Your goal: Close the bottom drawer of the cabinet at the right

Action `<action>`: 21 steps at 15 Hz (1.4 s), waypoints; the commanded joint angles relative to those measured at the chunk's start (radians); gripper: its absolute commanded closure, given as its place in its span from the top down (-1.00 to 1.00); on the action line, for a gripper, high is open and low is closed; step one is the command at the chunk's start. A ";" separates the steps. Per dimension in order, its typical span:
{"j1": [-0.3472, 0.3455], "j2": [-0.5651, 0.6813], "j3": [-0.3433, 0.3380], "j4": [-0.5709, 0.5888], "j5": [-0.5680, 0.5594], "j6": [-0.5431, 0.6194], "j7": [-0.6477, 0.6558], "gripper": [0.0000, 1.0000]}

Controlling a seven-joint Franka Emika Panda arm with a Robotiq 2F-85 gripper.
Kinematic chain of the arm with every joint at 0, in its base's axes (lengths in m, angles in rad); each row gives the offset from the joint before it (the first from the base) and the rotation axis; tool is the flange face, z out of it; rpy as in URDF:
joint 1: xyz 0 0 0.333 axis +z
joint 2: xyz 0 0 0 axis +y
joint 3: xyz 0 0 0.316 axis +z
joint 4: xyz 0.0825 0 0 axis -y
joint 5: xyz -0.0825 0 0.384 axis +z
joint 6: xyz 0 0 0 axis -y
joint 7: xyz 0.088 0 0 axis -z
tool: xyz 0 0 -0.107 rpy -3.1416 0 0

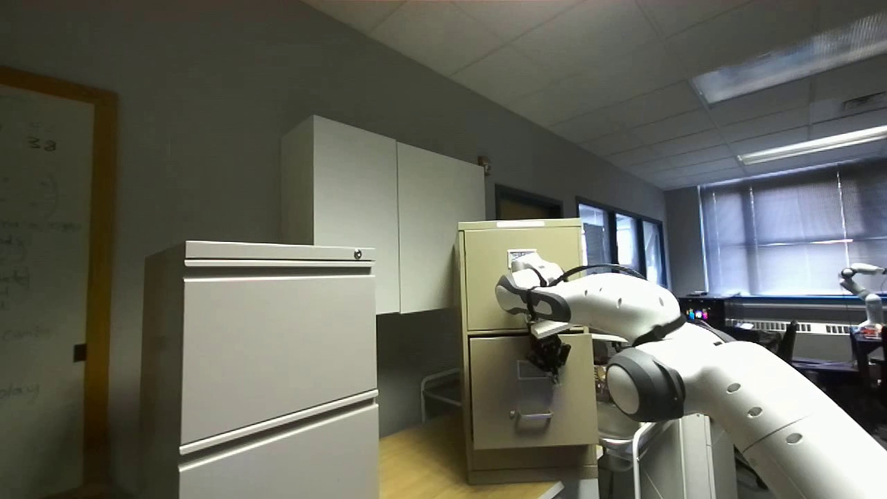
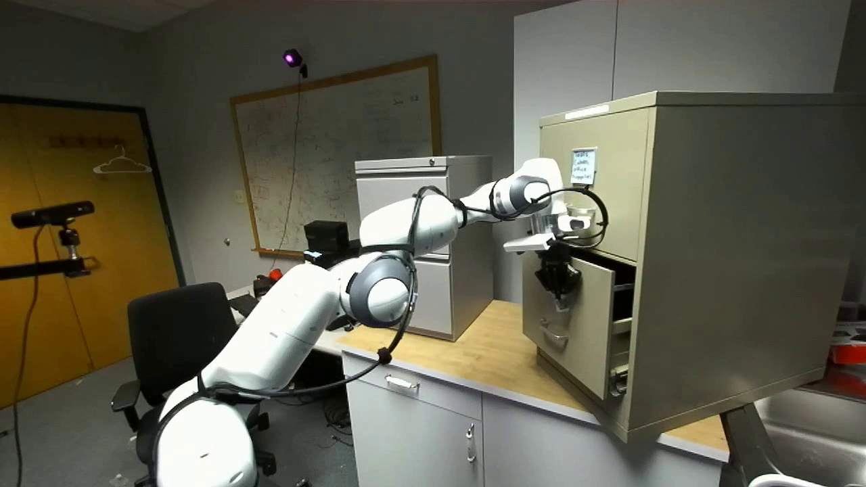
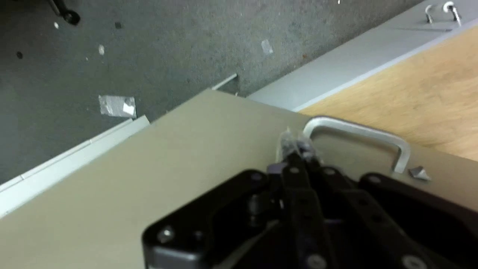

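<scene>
The upright, boxy tan metal filing cabinet (image 2: 737, 257) is sitting on the pale wood table (image 2: 467, 345), with its front and one plain flank on show in an exterior view. Its beige metal bottom drawer (image 1: 495, 398) is partway open tbh, front sticking out past the cabinet's face with a dark gap behind it, plus a silver bar handle (image 1: 534, 416) down low and a small label holder (image 1: 529, 371) above that.

One gripper (image 3: 297, 146), two fingertips (image 3: 288, 145)! One tan filing cabinet (image 2: 731, 257), one grey filing cabinet (image 1: 277, 360), making two! One upper drawer (image 2: 622, 182), one bottom drawer (image 2: 584, 333): two drawers on the tan, one handle (image 3: 358, 129) down low! Two cupboard doors (image 1: 441, 229), one whiteboard (image 2: 365, 149), one hanger (image 2: 122, 168)!
</scene>
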 commanded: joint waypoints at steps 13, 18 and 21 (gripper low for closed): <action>-0.063 0.203 0.009 0.359 0.031 0.069 0.095 -1.00; -0.064 0.147 0.012 0.255 0.057 0.126 0.160 -1.00; -0.087 0.200 0.024 0.369 0.080 0.068 0.226 -1.00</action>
